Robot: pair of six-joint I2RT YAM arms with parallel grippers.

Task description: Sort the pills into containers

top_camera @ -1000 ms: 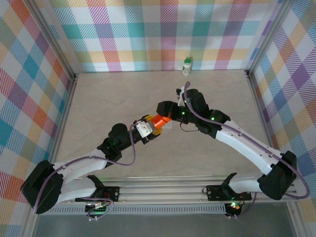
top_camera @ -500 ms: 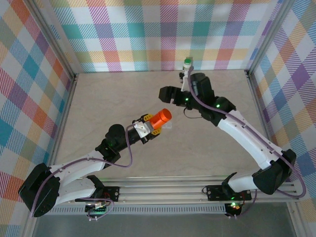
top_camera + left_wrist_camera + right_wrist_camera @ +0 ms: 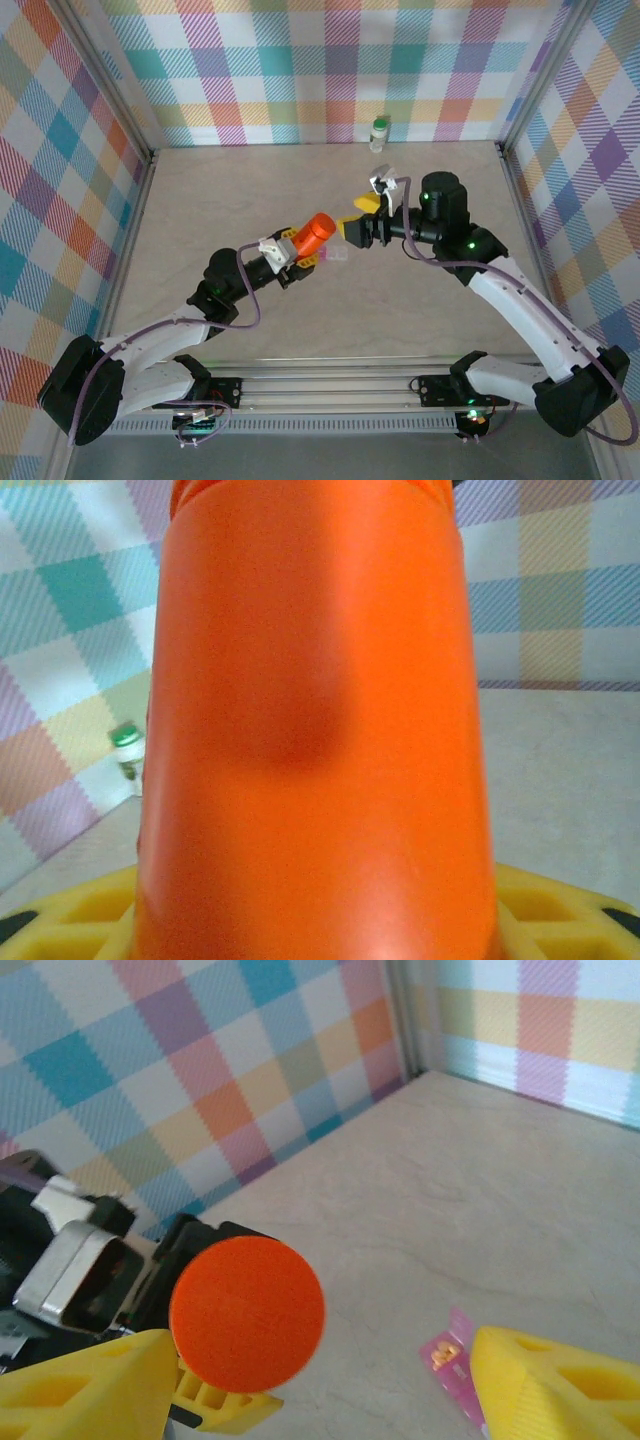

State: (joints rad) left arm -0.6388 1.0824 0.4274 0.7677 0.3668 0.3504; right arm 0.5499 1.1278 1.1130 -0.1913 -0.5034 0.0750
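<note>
- The left end effector (image 3: 297,249) is raised above the table (image 3: 200,200), left of the middle, and is clenched on the orange vial (image 3: 318,233).
- The orange vial is clear of the table and tilted, its free end pointing up and to the right toward the other arm. In the left wrist view its orange body (image 3: 310,730) rises between 2 yellow fingers (image 3: 60,920). In the right wrist view its flat round end (image 3: 247,1300) faces the camera.
- The pink tube (image 3: 335,256) lies flat on the table just below the vial's free end, between the 2 end effectors. In the right wrist view it (image 3: 450,1358) lies on the table near the inner edge of 1 yellow finger (image 3: 560,1385), and whether they touch cannot be told.
- The right end effector (image 3: 357,220) is above the table, right of the vial and near its free end without touching it. It is released, its fingers spread wide with nothing between them.
- The white bottle (image 3: 379,133) with the green cap stands upright at the far edge of the table against the checked wall (image 3: 300,70), well apart from both arms. The left wrist view also catches it (image 3: 127,752) at the wall.
</note>
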